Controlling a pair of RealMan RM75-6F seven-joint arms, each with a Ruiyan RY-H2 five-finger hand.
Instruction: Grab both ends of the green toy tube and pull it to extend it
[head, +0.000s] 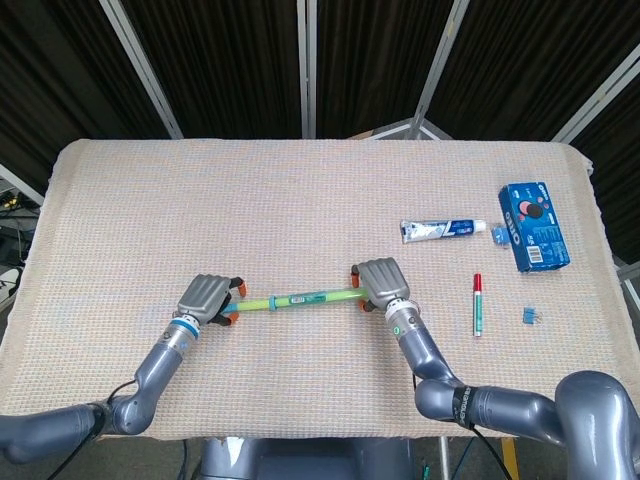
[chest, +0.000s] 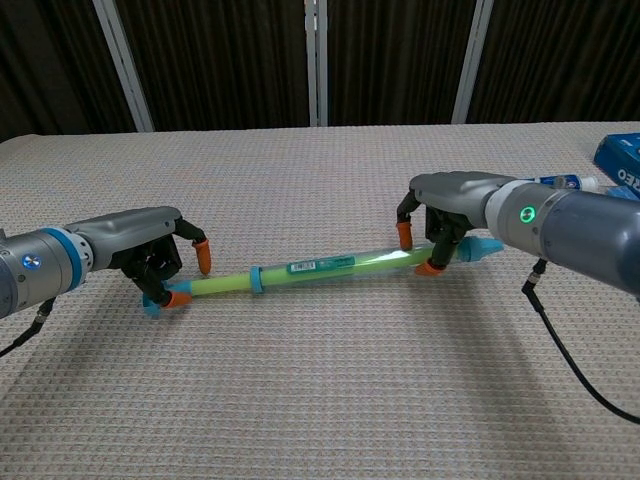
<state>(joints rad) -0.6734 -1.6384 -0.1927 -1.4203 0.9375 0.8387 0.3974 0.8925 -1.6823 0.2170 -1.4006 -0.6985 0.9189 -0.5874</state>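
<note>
Head view: we see the green toy tube (head: 296, 298) lying left to right on the woven table cover (head: 300, 200), near the front middle. The left hand (head: 207, 299) sits curled over its left end, the right hand (head: 383, 284) over its right end. Off to the right lie a toothpaste tube (head: 443, 230), a blue cookie box (head: 533, 225), a red marker (head: 477, 304) and a small blue clip (head: 529, 315).

Chest view: we note the left hand (chest: 140, 258) with orange fingertips (chest: 178, 295) still open around the tube (chest: 320, 268) beside its blue end cap. The right hand (chest: 450, 210) grips the other end, which is raised slightly, its blue tip poking out.
</note>
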